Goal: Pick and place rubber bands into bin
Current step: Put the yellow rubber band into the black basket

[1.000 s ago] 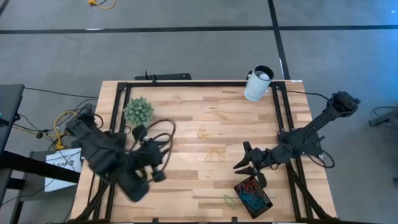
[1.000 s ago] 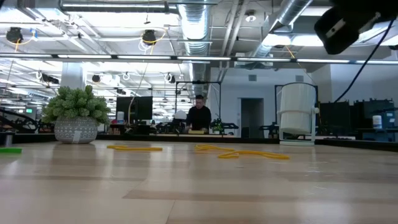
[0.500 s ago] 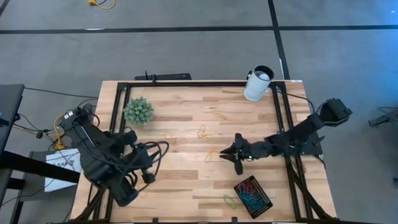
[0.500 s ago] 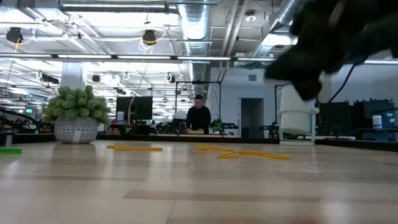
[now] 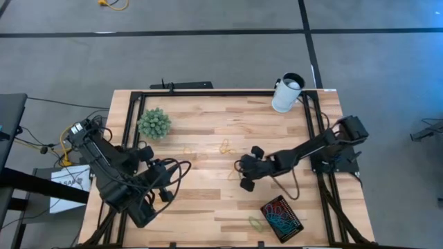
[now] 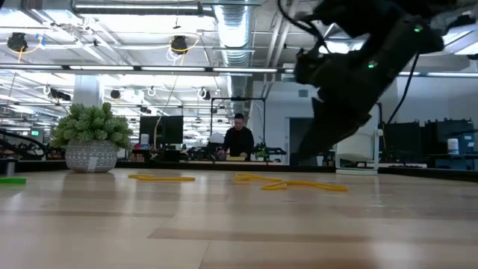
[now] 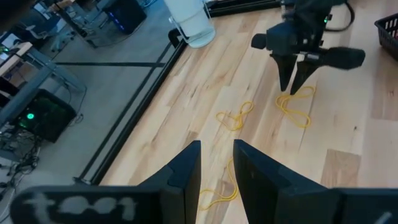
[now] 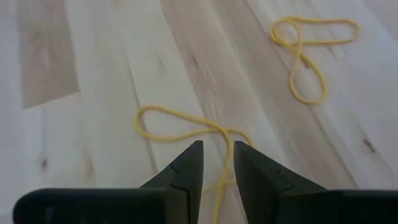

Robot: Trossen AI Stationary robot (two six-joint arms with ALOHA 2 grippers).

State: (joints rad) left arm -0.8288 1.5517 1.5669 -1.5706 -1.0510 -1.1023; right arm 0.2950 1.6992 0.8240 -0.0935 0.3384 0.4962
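Reaching in from beside the bin, the right gripper has swung toward the middle of the surface and now hangs tip-down over a yellow rubber band there, its fingers a narrow gap apart and empty, the band's loop lying just past the tips. From the left wrist the same gripper shows pointing down onto that band, tips at its edge. A second yellow band, twisted into a figure of eight, lies near it toward the far side, and a third yellow band lies nearer the plant. More rubber bands in blue, red and green sit heaped in the bin, which rests at the near right corner of the surface, well apart from the right gripper. One green band lies on the wood just beside the bin. The left arm has drawn back a little and its gripper waits over the near left part of the surface, fingers slightly apart with nothing between them. A potted plant stands at the far left and a white cup at the far right corner. Beyond the surface, in the low view, a person stands deep in the room
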